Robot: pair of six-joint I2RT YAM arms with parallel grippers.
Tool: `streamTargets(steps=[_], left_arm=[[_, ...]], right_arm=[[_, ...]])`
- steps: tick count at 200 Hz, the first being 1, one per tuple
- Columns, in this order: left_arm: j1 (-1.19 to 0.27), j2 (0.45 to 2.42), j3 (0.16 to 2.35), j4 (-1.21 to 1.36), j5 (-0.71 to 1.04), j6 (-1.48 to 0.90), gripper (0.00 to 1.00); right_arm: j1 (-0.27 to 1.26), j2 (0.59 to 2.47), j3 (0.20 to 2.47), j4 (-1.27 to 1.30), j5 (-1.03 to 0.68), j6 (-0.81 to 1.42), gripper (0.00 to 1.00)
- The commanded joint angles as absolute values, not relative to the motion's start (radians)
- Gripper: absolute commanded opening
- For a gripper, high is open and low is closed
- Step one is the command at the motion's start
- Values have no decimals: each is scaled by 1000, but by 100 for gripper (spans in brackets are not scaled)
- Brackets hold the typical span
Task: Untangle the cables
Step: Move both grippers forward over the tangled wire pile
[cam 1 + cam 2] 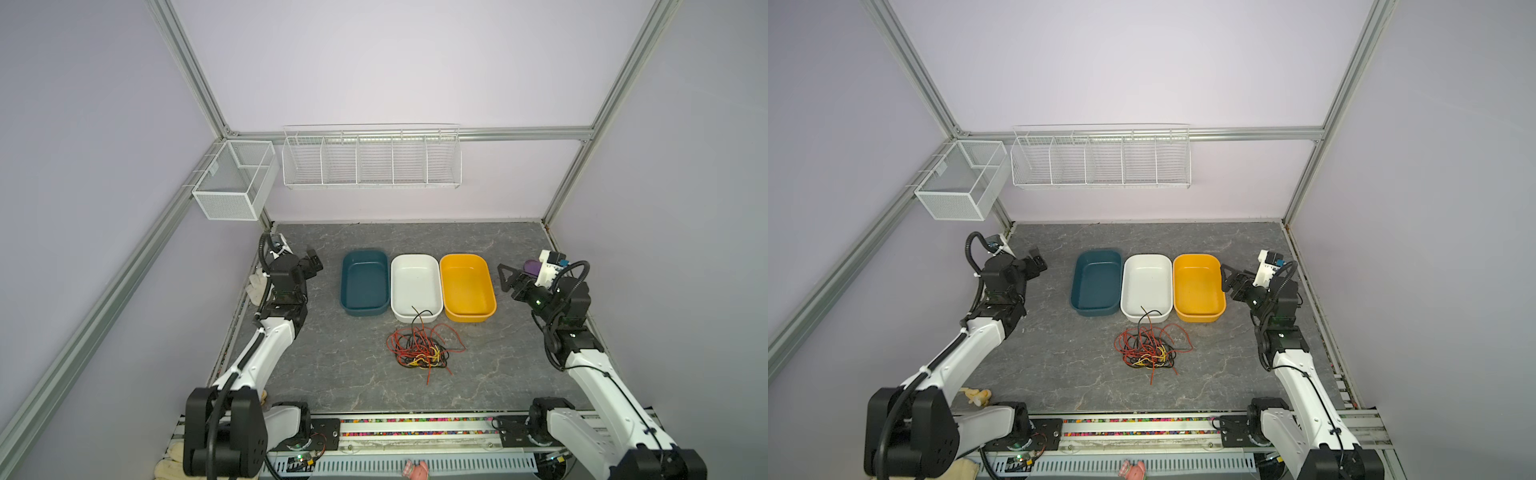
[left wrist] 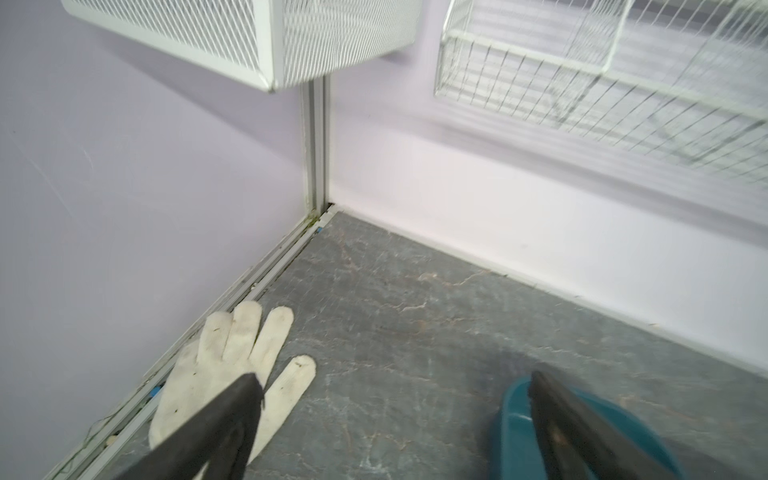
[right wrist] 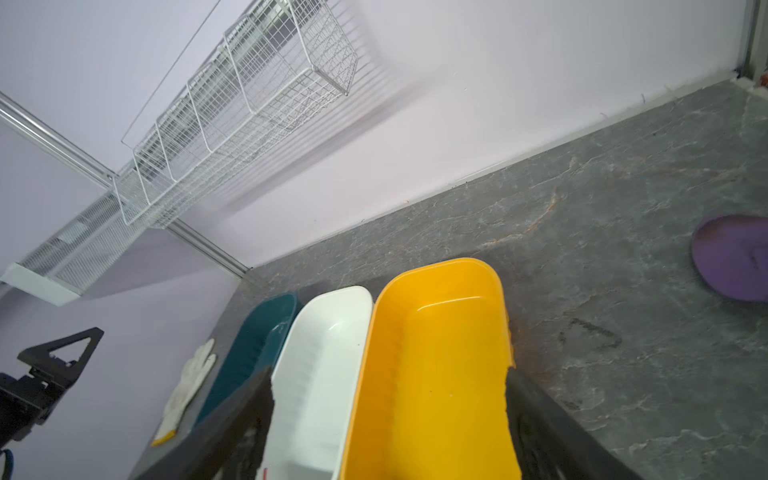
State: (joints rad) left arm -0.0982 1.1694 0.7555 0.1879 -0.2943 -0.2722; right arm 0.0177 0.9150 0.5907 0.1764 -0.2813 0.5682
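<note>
- A grey marbled worktop point(image 1: 332, 374) seen from above, with a robot arm at each side.
- The cables point(image 1: 422, 351) lie in one tangled heap of thin red, black and yellow strands, around the middle of the worktop, between the row of trays and the near edge. Both top views show the heap point(image 1: 1150, 349).
- One black strand arcs up from the heap over the near rim of the white tray point(image 1: 415, 278).
- Three trays stand side by side towards the far edge: a teal tray point(image 1: 363, 286), the white tray in the middle and a yellow tray point(image 1: 467, 286).
- The left claw point(image 1: 314, 261) hangs near the far left corner, just beside the teal tray, jaws spread wide and gripping nothing; its wrist view shows the gap point(image 2: 395, 376).
- The right claw point(image 1: 508, 277) hangs near the right edge, just beside the yellow tray, jaws spread and gripping nothing point(image 3: 388, 374).
- Both claws are well apart from the cables.
- A white glove point(image 2: 232, 374) lies flat at the left edge.
- A purple disc point(image 3: 731, 262) lies near the right edge.
</note>
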Motion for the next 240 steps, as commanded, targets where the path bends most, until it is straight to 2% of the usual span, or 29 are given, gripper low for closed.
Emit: streamTargets(steps=[1,27,63,85,113,148,176,240], left_arm=[[-94,1064,797,-51,-212,-485,99],[-94,936,803,-131,-71,-506,99],[-99,853,784,-236,109,-515,99],[-141,829,765,-339,93,-542,99],[-294,789,706,-399,-18,-574,99],[-461,733,645,-470,-120,-655,99],[-530,688,610,-501,-116,-718,99],[-726,715,528,-454,-166,-832,99]], right_arm=[[35,932,663,6,-345,722,89],[84,1012,698,-2,-453,695,88],[266,1096,775,-213,-362,566,88],[386,1106,806,-329,-283,499,91],[481,1098,792,-391,-270,477,100],[586,1005,708,-368,-260,498,90],[698,970,687,-375,-200,519,81],[880,1065,736,-411,-58,494,71]])
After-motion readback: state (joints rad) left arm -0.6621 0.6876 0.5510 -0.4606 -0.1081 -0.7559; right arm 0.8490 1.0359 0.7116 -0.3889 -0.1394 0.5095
